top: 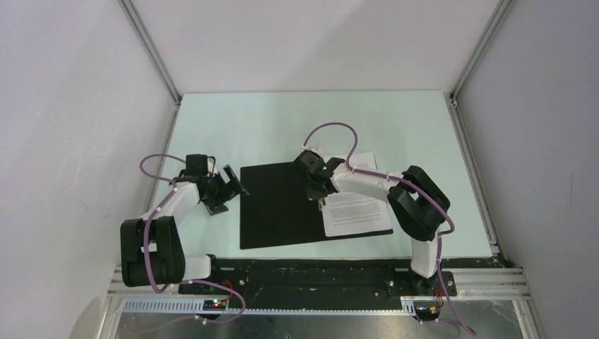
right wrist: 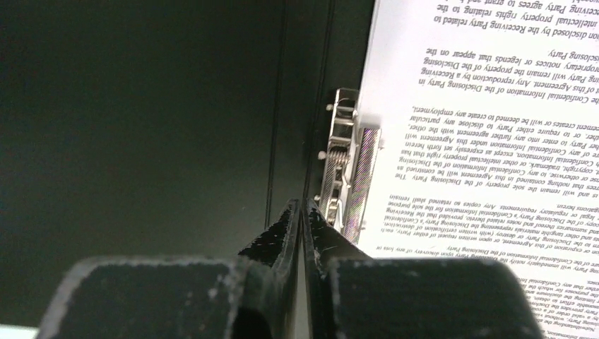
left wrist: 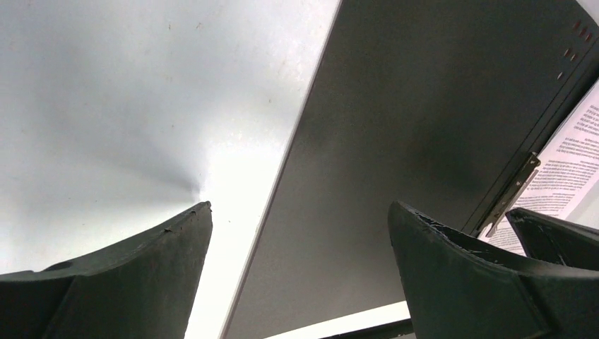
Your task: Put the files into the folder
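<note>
The folder (top: 282, 205) lies open and flat on the table, black inside up. The files (top: 357, 208), white printed sheets, lie on its right half, slightly skewed, with the far end past the folder's far edge. My right gripper (top: 318, 194) is shut and empty, its tips (right wrist: 302, 205) low over the spine just beside the metal clip (right wrist: 345, 169). The files' edge (right wrist: 494, 106) meets the clip. My left gripper (top: 236, 182) is open and empty, its jaws (left wrist: 299, 212) straddling the folder's left edge (left wrist: 424, 106). The files (left wrist: 576, 162) and clip (left wrist: 516, 191) show far right there.
The pale table (top: 297, 127) is walled by white panels left, right and back, with aluminium frame posts (top: 152, 53) at the back corners. A black base rail (top: 311, 272) runs along the near edge.
</note>
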Action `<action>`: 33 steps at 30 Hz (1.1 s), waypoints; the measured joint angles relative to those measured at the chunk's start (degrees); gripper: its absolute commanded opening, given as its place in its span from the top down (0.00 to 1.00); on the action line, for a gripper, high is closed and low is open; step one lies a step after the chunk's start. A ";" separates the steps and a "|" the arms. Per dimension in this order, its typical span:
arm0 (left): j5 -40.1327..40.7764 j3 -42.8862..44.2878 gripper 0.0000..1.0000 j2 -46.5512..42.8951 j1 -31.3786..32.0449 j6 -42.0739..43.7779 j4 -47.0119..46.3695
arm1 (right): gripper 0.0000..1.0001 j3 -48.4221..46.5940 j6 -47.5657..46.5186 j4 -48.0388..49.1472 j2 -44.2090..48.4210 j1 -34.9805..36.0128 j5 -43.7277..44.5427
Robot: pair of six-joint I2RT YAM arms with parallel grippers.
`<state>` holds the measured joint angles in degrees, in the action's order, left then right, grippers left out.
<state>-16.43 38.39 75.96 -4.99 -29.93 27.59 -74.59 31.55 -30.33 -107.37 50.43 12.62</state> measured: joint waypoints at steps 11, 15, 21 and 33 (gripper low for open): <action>0.33 0.00 0.00 -0.66 0.00 -0.04 0.00 | 0.79 -3.98 0.98 -5.22 -4.59 0.24 5.42; 0.35 0.00 0.00 -0.66 0.00 -0.04 0.00 | 0.79 -3.98 0.98 -5.86 -4.59 0.24 5.99; 0.37 0.00 0.00 -0.66 0.00 -0.02 0.00 | 0.78 -3.98 0.98 -6.21 -3.91 0.39 6.21; 0.39 0.00 0.00 -0.66 0.00 -0.02 0.00 | 0.76 -3.98 1.03 -8.02 -1.70 -0.24 7.06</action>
<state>-16.03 38.39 75.31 -4.99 -29.95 27.59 -78.56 32.58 -38.35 -109.08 50.19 19.68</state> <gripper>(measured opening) 0.995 0.239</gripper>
